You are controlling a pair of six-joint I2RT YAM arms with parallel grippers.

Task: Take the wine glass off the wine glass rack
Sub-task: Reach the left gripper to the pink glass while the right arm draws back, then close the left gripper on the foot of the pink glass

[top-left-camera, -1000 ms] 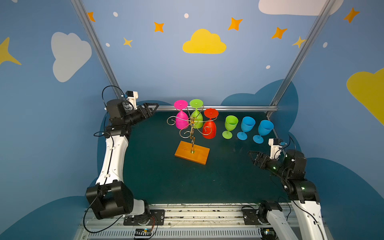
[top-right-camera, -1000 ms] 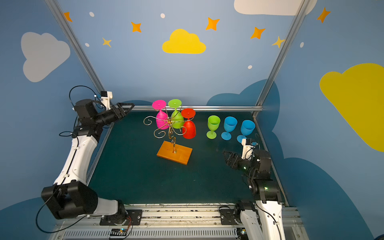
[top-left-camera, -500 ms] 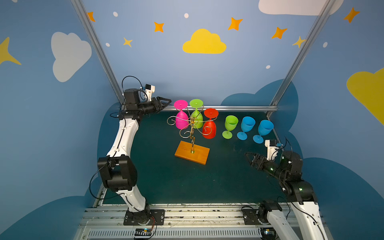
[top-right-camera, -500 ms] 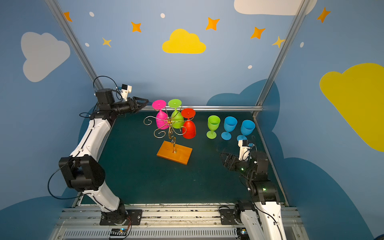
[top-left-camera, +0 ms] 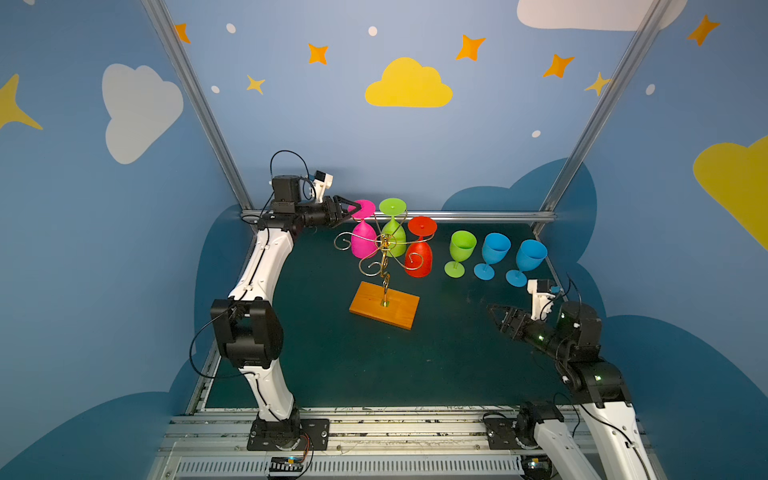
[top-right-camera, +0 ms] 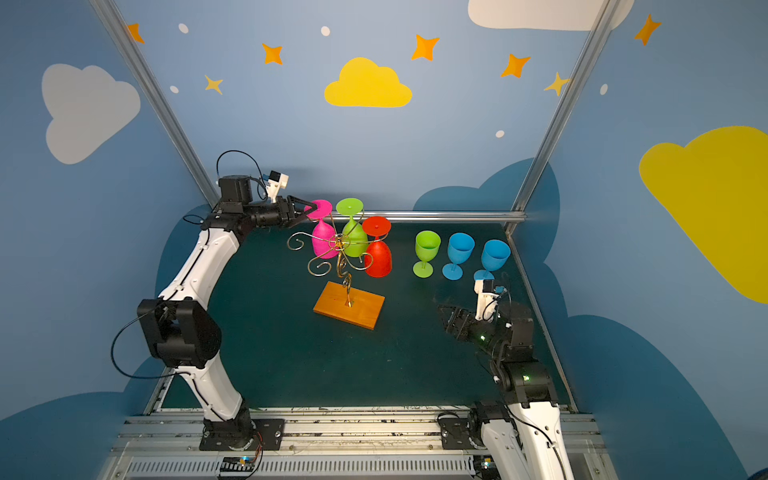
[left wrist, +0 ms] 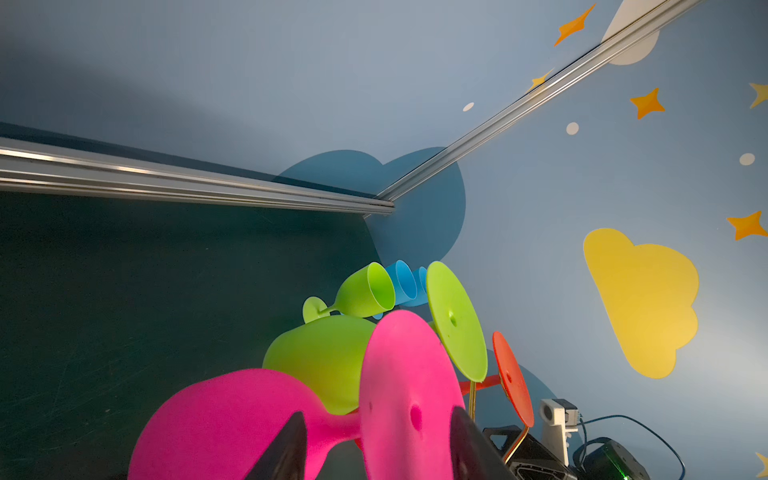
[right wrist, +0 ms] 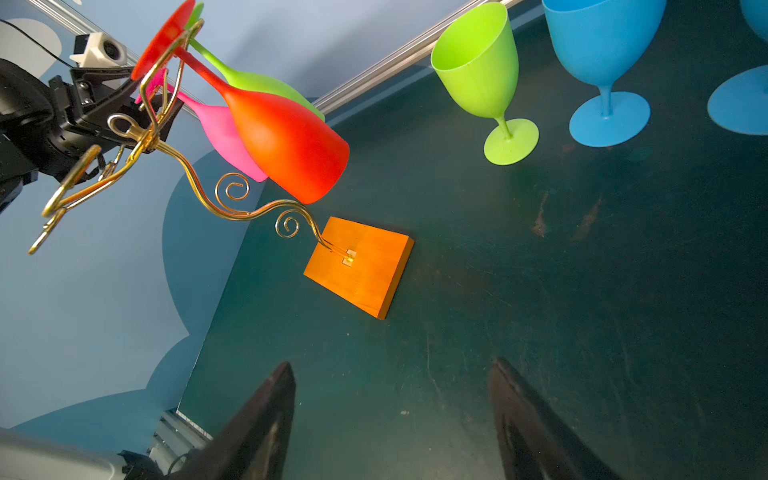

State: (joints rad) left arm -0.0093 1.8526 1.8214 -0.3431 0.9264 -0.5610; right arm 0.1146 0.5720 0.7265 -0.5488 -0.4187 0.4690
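My left jaws stand half-parted astride the foot of the pink wine glass (left wrist: 232, 415), hanging bowl-down on the wine glass rack (top-left-camera: 397, 313); whether they pinch, I cannot tell. I should clamp firmly, then slide outward along the wire, not upward.

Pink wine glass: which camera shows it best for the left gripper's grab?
Left wrist: the pink wine glass is close up, its foot between the fingers of the left gripper. Both top views show it small; right wrist, half hidden behind the red glass.
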